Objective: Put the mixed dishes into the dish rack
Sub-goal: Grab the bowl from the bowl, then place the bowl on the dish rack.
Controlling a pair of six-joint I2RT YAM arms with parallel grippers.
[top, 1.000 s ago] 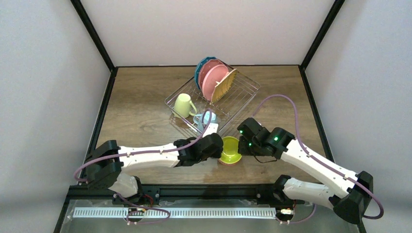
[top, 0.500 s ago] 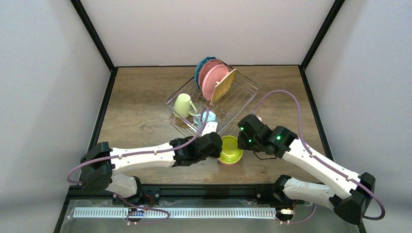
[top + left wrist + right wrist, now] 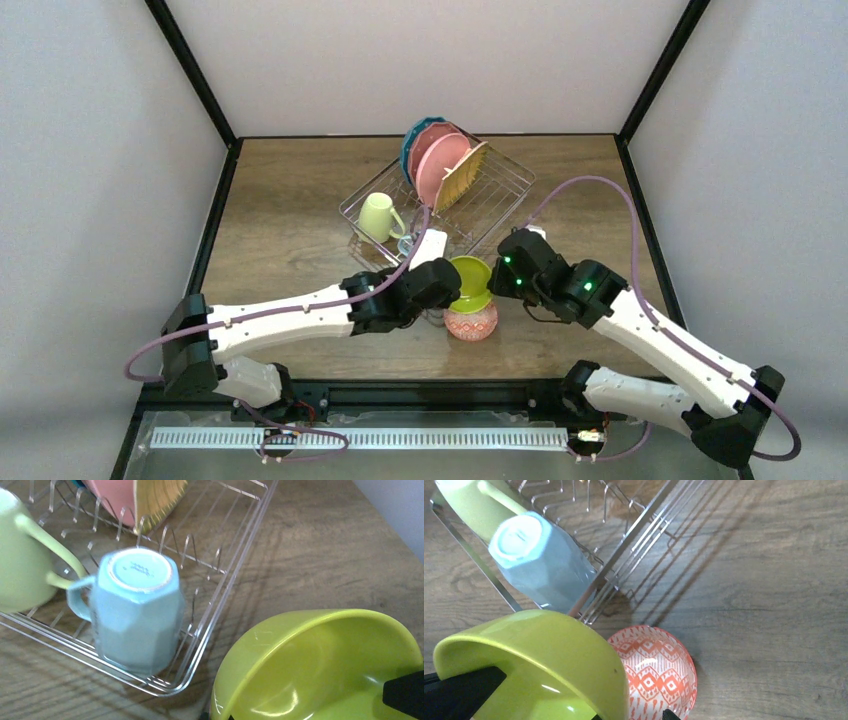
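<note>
Top external view shows the dish rack (image 3: pixel 500 190) at the far middle of the bench (image 3: pixel 290 240). The lime bowl (image 3: pixel 470 282) hangs just near of its near wall, above the red-patterned bowl (image 3: pixel 470 322). It is tipped on edge, with its mouth facing up and toward the near side and the rim's long line running left to right. Your left pincer (image 3: pixel 445 288) pinches its left rim. The right pincer (image 3: pixel 503 272) pinches its right rim. Carry the bowl over the wall, keep the tilt, and steer right of the light blue mug (image 3: pixel 135 610).
</note>
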